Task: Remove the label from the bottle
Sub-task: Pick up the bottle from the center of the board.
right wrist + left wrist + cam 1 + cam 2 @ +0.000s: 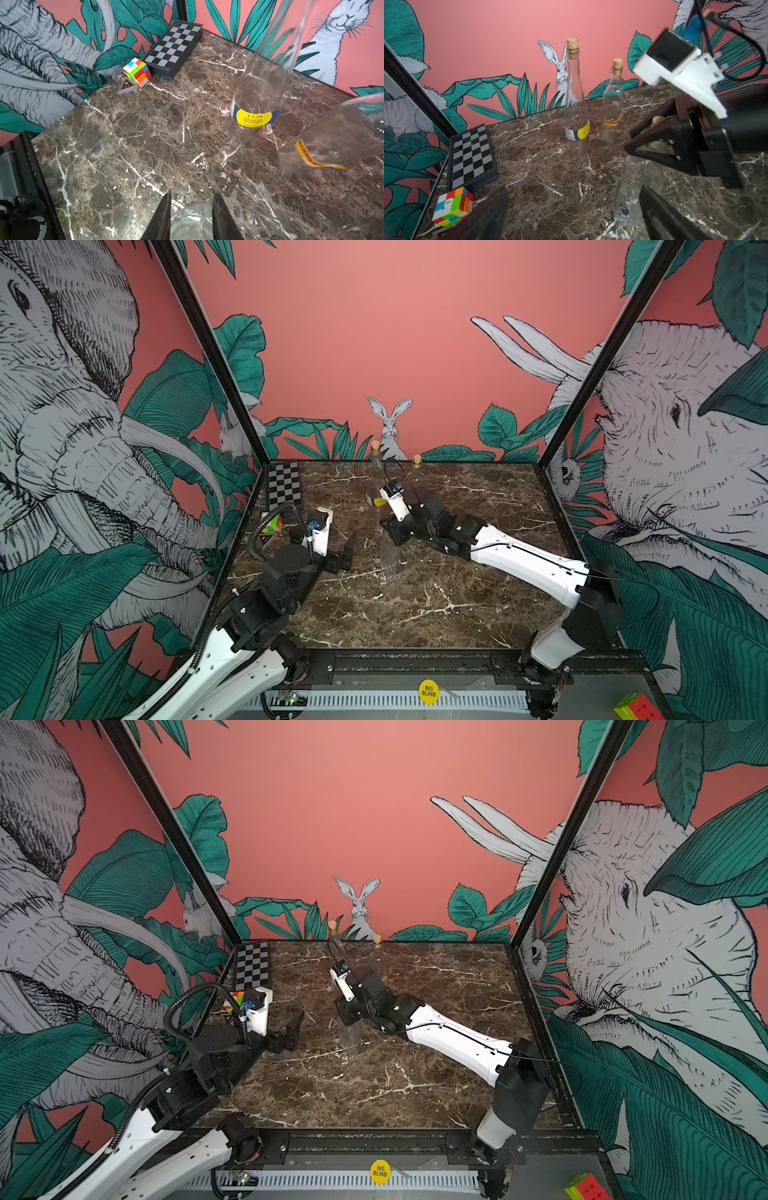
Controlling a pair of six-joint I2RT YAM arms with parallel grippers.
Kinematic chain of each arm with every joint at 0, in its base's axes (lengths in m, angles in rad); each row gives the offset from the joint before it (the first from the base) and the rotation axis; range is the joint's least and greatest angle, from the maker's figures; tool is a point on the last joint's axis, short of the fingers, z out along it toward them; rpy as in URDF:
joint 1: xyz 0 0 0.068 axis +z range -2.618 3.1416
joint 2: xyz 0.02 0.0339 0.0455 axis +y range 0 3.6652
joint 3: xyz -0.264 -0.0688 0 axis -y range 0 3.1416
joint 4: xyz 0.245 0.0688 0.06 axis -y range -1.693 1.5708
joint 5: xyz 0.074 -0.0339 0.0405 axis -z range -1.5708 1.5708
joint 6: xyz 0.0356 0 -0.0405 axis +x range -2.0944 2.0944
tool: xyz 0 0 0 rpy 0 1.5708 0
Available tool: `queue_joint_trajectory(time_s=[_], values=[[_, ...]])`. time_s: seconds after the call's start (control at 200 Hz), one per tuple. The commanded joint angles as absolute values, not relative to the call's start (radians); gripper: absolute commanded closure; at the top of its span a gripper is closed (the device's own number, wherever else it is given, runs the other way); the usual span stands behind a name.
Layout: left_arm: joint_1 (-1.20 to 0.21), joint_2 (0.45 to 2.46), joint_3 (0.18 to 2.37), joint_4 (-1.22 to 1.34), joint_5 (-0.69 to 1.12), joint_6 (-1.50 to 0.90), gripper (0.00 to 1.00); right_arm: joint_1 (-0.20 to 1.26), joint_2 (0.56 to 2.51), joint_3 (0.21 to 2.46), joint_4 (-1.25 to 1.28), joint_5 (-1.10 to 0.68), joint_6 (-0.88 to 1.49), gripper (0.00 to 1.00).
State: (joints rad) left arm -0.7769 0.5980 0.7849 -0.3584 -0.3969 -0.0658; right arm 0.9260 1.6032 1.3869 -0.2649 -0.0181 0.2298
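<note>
Three clear corked bottles stand on the marble table. The nearest bottle has a small round sticker low on its glass. My right gripper is shut on its neck, with the cork showing between the jaws. My left gripper is open to the left of this bottle, one finger close beside the glass. Behind stand a tall bottle with a blue and yellow label and a shorter bottle with a peeling orange label.
A chessboard lies at the back left, with a colour cube and a small triangular marker in front of it. Printed walls close in the back and both sides. Another cube sits outside the front rail.
</note>
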Motion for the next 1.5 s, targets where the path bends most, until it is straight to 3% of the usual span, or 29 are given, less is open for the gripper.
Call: queue_joint_trajectory(time_s=[0.0,0.195,0.355,0.55,0.825,1.005,1.496], values=[[-0.774,0.615,0.815,-0.329,-0.357,-0.032,0.01,0.934,1.571,1.378,-0.228,-0.054,0.170,0.82],[-0.773,0.629,0.858,-0.324,-0.279,0.025,0.01,0.862,1.505,1.384,-0.247,-0.310,-0.018,1.00],[-0.773,0.621,0.901,-0.339,-0.158,0.106,0.01,0.741,1.466,1.394,-0.265,-0.651,-0.107,1.00],[-0.773,0.610,0.918,-0.344,-0.074,0.130,0.01,0.706,1.487,1.434,-0.425,-0.770,-0.306,1.00],[-0.773,0.612,0.864,-0.378,0.113,0.181,0.02,0.697,1.524,1.455,-0.512,-0.737,-0.479,1.00],[-0.774,0.637,0.829,-0.430,0.181,0.222,0.06,0.696,1.495,1.385,-0.379,-0.680,-0.405,1.00],[-0.775,0.602,0.601,-0.222,0.195,0.109,0.15,0.634,1.375,1.259,-0.099,-0.530,-0.027,1.00]])
